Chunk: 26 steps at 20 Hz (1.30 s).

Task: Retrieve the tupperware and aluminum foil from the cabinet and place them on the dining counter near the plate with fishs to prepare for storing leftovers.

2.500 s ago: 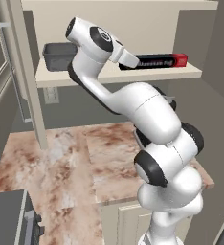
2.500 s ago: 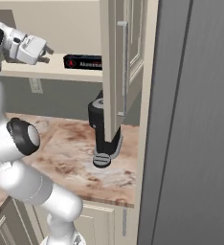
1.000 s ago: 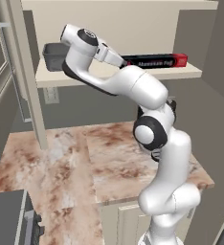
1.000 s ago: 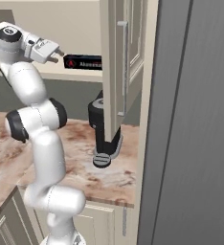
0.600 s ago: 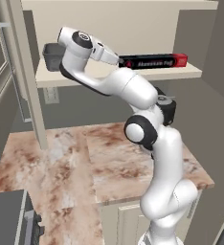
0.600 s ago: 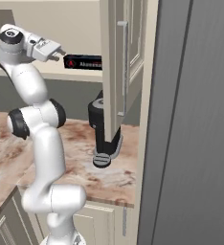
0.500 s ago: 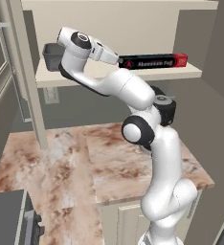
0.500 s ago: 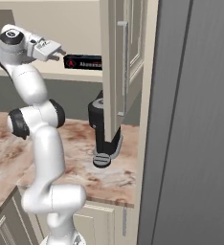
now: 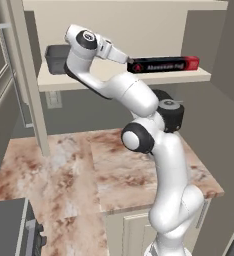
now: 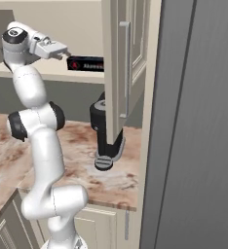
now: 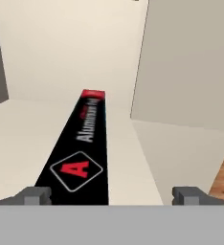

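Observation:
The aluminum foil (image 9: 164,65) is a long black box with a red far end, lying on the shelf of the open cabinet (image 9: 114,80). My gripper (image 9: 124,58) is at the box's left end, level with it. In the hand view the aluminum foil (image 11: 83,153) runs away from me, its near end between my spread fingertips (image 11: 35,195) and closer to the left one. The gripper (image 11: 111,195) is open and holds nothing. The right base view has the gripper (image 10: 65,52) just short of the aluminum foil (image 10: 86,64). The tupperware (image 9: 56,57), a dark grey tub, sits at the shelf's left end behind my arm.
An open cabinet door (image 10: 123,68) hangs just right of the foil. A black coffee machine (image 10: 106,136) stands on the marbled countertop (image 9: 64,165) below the shelf. A tall dark grey panel (image 10: 194,121) rises at the right. The cabinet's open left door (image 9: 29,75) stands beside the tub.
My gripper has moved to the foil box's near end, and the elbow has swung upright beneath it. The jaws stayed open. The foil has shifted slightly right; the tub has not moved.

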Available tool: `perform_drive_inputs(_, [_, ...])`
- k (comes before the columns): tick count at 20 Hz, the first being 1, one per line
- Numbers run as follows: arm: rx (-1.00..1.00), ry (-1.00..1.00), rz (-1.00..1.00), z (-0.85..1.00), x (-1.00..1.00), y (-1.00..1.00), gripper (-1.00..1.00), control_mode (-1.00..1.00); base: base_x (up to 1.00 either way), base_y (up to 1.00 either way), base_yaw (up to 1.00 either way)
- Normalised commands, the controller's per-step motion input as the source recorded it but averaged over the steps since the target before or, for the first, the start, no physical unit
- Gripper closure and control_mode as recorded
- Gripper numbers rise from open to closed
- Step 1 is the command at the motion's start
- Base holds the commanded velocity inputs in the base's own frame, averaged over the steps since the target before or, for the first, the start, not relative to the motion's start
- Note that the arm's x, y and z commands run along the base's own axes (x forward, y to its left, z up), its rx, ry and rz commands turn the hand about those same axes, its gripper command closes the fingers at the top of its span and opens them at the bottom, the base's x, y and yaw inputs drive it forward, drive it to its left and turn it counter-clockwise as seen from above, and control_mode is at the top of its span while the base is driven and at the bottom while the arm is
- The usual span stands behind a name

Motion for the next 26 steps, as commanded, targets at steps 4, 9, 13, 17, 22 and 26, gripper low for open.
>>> perform_drive_inputs(4, [-0.01,-0.01,0.00,-0.43,-0.33,-0.21,-1.00,-1.00,0.00,0.00,0.00])
perform_drive_inputs(9, [0.00,-0.11,0.01,-0.43,-0.11,-0.02,-1.00,-1.00,0.00,0.00,0.00])
perform_drive_inputs(13, [0.00,-0.17,0.12,-0.31,0.00,-0.07,-1.00,-1.00,0.00,0.00,0.00])
perform_drive_inputs(17, [0.00,-0.18,0.16,-0.16,0.04,-0.11,-1.00,-1.00,0.00,0.00,0.00])
perform_drive_inputs(22, [0.00,-0.09,0.17,-0.11,0.01,-0.33,-1.00,-1.00,0.00,0.00,0.00])
perform_drive_inputs(26, [0.00,-0.02,0.09,-0.02,-0.04,-0.54,-1.00,-1.00,0.00,0.00,0.00])
